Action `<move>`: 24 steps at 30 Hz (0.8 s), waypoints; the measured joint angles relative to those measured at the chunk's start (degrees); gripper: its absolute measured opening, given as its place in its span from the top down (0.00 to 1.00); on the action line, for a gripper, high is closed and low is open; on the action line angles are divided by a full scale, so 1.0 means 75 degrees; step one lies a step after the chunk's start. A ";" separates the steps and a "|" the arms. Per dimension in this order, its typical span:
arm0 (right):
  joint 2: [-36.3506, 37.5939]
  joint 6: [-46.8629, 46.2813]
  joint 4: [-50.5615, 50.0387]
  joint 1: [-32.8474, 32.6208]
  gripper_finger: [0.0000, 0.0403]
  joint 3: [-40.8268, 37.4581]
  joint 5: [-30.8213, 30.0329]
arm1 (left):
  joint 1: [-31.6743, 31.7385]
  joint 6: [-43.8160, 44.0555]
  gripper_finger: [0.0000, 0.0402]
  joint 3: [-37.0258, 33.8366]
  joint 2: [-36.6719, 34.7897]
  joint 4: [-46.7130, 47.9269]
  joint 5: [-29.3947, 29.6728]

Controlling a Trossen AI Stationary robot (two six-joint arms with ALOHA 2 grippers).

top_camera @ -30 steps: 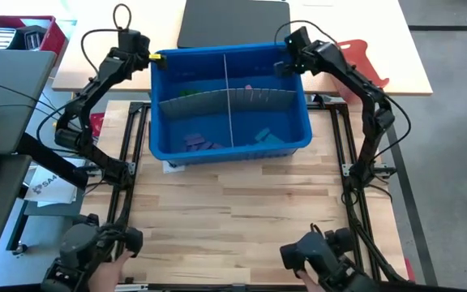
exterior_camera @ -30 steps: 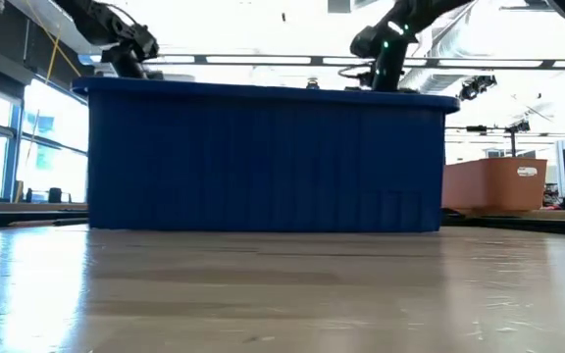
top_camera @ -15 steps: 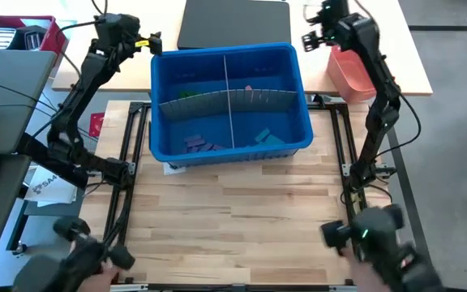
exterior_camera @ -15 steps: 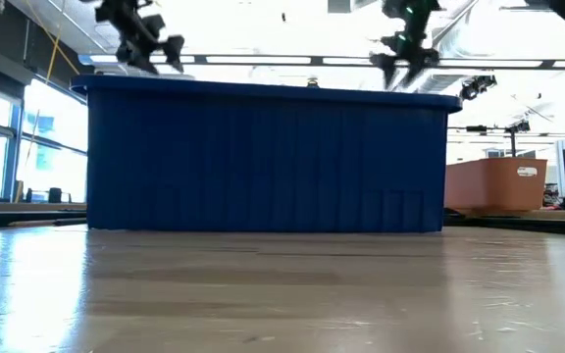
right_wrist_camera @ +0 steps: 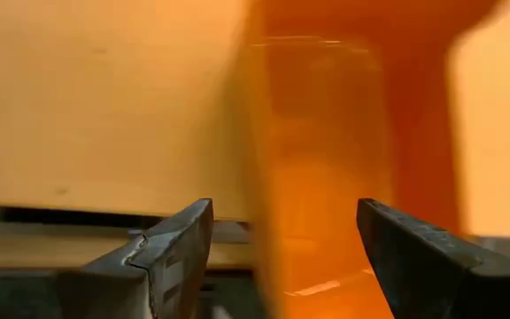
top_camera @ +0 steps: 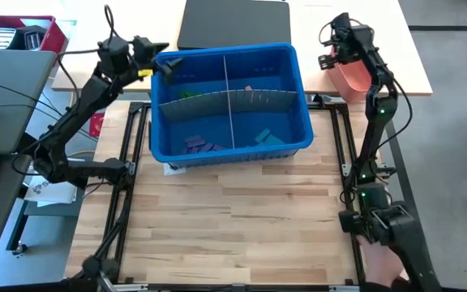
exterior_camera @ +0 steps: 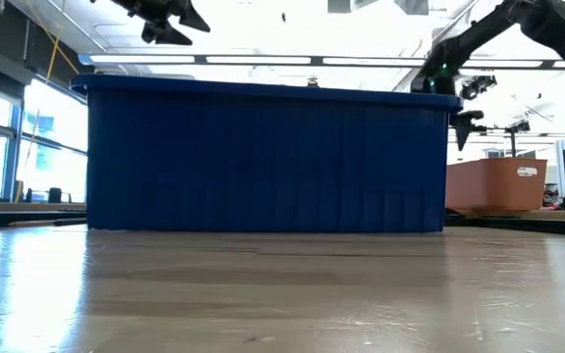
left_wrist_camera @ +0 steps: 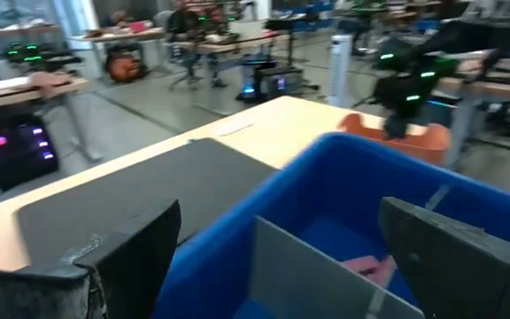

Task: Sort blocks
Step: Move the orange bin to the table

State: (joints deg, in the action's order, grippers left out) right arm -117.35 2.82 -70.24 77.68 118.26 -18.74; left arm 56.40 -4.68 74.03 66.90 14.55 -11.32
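I see the blocks (top_camera: 232,139) lying in the blue bin (top_camera: 302,97), split by its grey divider (top_camera: 217,100). My left claw (top_camera: 166,58) hangs over the bin's far-left corner, fingers apart. My right claw (top_camera: 328,58) sits spread above the orange tray (top_camera: 355,77).

Wooden table (top_camera: 233,219), blue bin (top_camera: 286,142) resting on it

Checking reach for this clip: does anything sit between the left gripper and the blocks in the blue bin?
Nothing visible does. The left gripper, open, hangs over the far left corner of the blue bin, which is open-topped. The blocks lie on its floor; the grey divider separates near and far compartments but covers nothing.
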 joint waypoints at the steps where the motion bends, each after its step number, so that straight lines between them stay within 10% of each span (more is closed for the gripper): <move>1: -0.0046 -0.0043 0.0095 -0.0013 0.32 -0.0125 0.0016 | -0.0127 0.0050 0.06 -0.0129 -0.0088 -0.0072 -0.0002; 15: 0.0153 -0.0621 0.0723 -0.0019 0.34 -0.1519 -0.0307 | -0.1150 0.0474 0.06 -0.1193 -0.0351 -0.0553 0.0088; 24: 0.0222 -0.1059 0.0668 -0.0013 0.67 -0.1966 -0.0295 | -0.1259 0.0601 0.06 -0.1266 -0.0351 -0.0111 0.0435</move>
State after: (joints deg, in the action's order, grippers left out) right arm -115.69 -5.13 -65.23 77.58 103.51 -20.95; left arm 46.95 -0.17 64.53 64.27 13.71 -8.05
